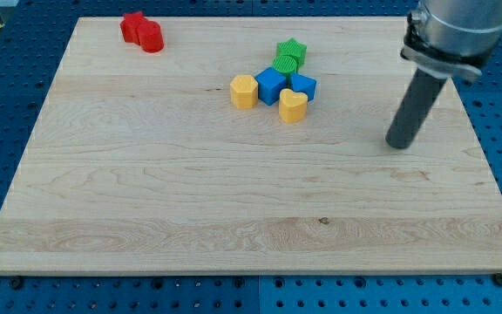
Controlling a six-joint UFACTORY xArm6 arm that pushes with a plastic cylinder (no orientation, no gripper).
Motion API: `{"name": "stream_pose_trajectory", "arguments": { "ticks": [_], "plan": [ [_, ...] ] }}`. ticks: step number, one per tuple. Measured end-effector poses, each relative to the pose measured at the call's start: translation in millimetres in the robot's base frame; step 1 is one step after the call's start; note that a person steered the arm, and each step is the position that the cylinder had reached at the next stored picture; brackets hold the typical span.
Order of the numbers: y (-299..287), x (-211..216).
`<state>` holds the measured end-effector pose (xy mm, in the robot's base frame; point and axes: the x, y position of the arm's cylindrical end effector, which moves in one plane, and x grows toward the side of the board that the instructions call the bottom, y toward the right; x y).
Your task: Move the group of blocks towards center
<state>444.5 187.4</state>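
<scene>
A cluster of blocks sits above the middle of the wooden board (146, 201): a green star (293, 50), a green round block (285, 64) just below it, a blue cube (271, 85), a second blue block (302, 85), a yellow heart (293, 105) and a yellow block (244, 91) at the cluster's left. Two red blocks (141, 31) touch each other at the view's top left. My tip (398, 144) rests on the board to the right of the cluster, well apart from every block.
The board lies on a blue perforated table (7, 52). The arm's grey body (451, 30) hangs over the board's top right corner.
</scene>
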Motion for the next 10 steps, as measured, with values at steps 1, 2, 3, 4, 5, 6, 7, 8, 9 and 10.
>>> {"name": "stream_pose_trajectory", "arguments": {
  "ticks": [1, 2, 3, 4, 5, 6, 7, 8, 9, 10],
  "plan": [
    [-0.2, -47.1],
    [-2.3, -105.6],
    [-25.6, -155.7],
    [-73.9, -179.1],
    [-80.2, -181.4],
    [-100.1, -175.1],
    [-113.6, -163.2],
    [-114.2, -160.2],
    [-114.9, -148.6],
    [-116.8, -133.8]
  ]
}}
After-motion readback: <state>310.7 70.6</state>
